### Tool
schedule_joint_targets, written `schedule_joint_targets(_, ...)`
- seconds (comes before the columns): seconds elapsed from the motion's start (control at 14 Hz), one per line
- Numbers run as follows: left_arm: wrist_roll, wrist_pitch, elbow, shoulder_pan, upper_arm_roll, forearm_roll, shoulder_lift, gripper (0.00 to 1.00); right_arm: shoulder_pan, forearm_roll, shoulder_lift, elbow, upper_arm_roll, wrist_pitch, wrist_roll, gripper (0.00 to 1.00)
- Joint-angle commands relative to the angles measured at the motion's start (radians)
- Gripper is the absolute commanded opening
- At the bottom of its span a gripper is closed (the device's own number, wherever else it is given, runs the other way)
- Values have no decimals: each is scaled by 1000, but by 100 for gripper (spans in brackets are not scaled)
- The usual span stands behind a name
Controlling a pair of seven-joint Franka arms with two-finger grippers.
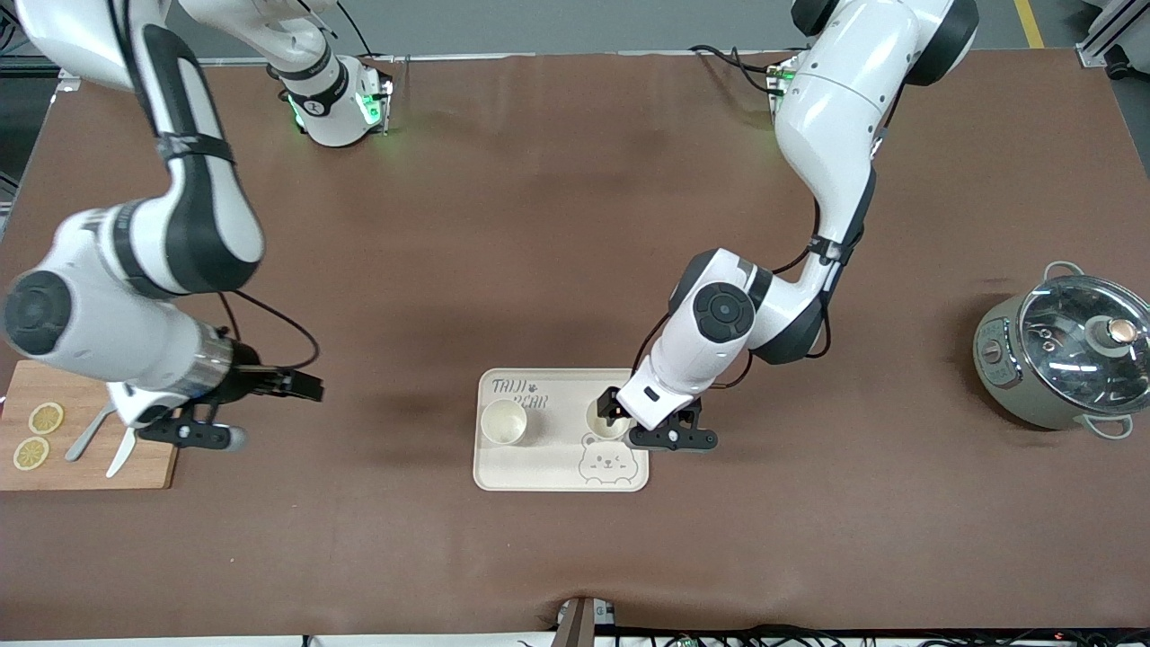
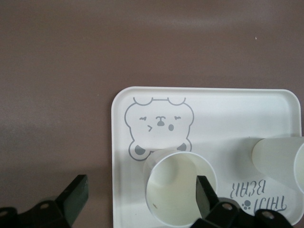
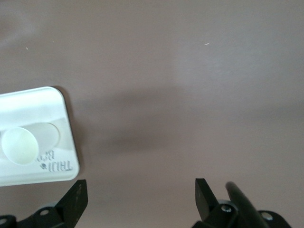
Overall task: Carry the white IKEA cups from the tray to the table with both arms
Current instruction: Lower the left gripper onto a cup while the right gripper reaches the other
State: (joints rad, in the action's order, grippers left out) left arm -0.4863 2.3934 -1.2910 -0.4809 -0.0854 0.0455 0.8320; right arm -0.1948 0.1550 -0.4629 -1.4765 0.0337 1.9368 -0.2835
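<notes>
Two white IKEA cups stand upright on the cream bear-print tray (image 1: 557, 467). One cup (image 1: 503, 422) stands free toward the right arm's end of the tray. The other cup (image 1: 600, 422) is under my left gripper (image 1: 623, 415), which is open. In the left wrist view the left gripper (image 2: 140, 199) has one finger (image 2: 205, 199) over this cup's (image 2: 173, 187) mouth and the other finger (image 2: 76, 194) outside the tray (image 2: 228, 114). The second cup (image 2: 280, 159) shows beside it. My right gripper (image 1: 310, 388) is open and empty over bare table between the cutting board and the tray.
A wooden cutting board (image 1: 90, 467) with two lemon slices (image 1: 45, 418) and cutlery lies at the right arm's end. A grey pot with a glass lid (image 1: 1065, 355) stands at the left arm's end. The right wrist view shows the tray's corner (image 3: 28, 102).
</notes>
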Motion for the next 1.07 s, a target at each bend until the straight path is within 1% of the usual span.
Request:
schedule_joint_targets(0.0,5,12,16,-18,16,-22,19,100,-63,6,-49,28,9,62,-98,100)
schedule_joint_targets(0.14,9,18,16,-19,18,-22,33,100,-122,-6,-84,48,11,105,-112,100)
schedule_joint_targets(0.21,12,30,16,-19,18,-22,39,100,-142,-6,-117,85,12,103,-127,100)
schedule_joint_targets(0.29,17,44,13,-19,18,-24,45,100,-155,-6,-146,120,11,103,-184,100)
schedule_joint_targets(0.5,25,46,13,-21,16,-26,59,100,-207,-11,-239,223,14,108,-285,100)
schedule_joint_targets(0.79,23,49,4,-33,16,-26,64,100,-233,-55,-298,246,14,142,-313,100)
schedule_joint_targets(1.0,9,104,-10,-39,16,-24,62,100,-250,-72,-350,246,14,214,-333,100)
